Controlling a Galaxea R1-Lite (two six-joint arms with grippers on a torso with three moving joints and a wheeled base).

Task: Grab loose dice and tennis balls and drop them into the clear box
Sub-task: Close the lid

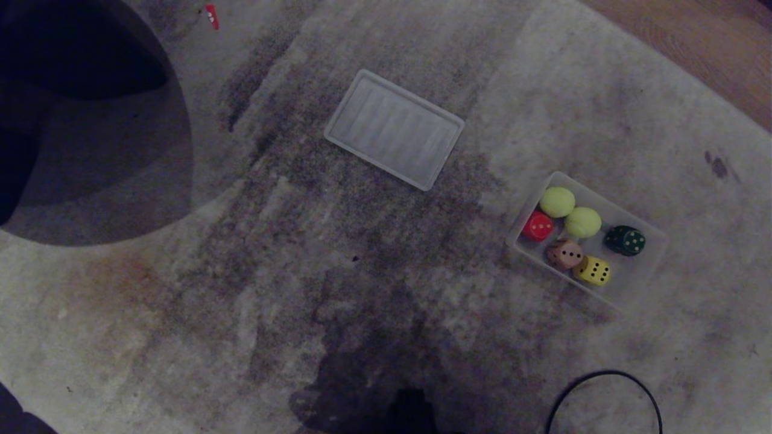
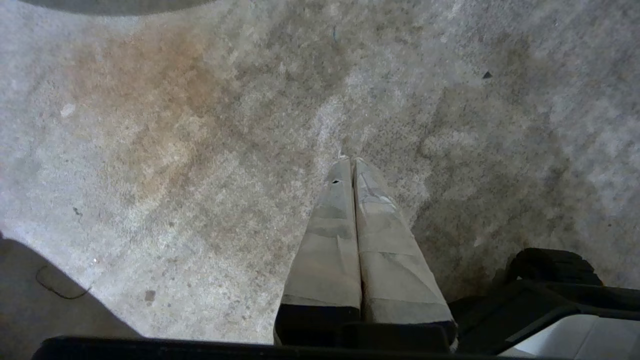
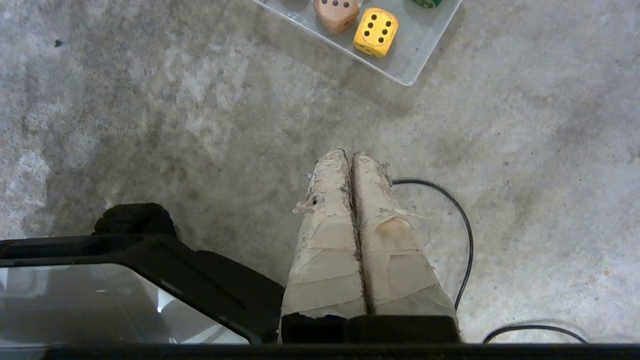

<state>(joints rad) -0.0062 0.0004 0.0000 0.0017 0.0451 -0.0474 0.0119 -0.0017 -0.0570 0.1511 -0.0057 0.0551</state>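
While both arms hang high over the stained grey carpet (image 1: 338, 253), neither one is actually doing anything. The right gripper (image 3: 350, 156) has its two tape-wrapped fingers (image 3: 327, 240) pressed flat together with nothing between them, tips pointing down at bare carpet, and a thin black cable (image 3: 462, 220) curls just beside them. The left gripper (image 2: 350, 161) looks the same: taped fingers (image 2: 330, 240) clamped against each other, empty, over a patch of carpet with a rusty-orange stain (image 2: 145, 105).

Out from there, the clear box (image 1: 648, 241) sits on the carpet to the robot's right, well apart from both grippers, and everything is already in it. The two tennis balls (image 1: 557, 201) lie side by side, touching, along the far part of the box. The red die (image 1: 538, 226) is just beside them at the left end, the dark green die (image 1: 625, 240) at the other end, and the pinkish-tan die (image 1: 564, 253) and yellow die (image 1: 593, 270) sit touching along the near wall. The right wrist view catches that near corner, yellow die showing six pips.

The ribbed clear lid (image 1: 395, 128) lies flat on its own farther out, well apart from the box. A strip of wood floor (image 1: 693, 42) shows past the carpet's far right edge.
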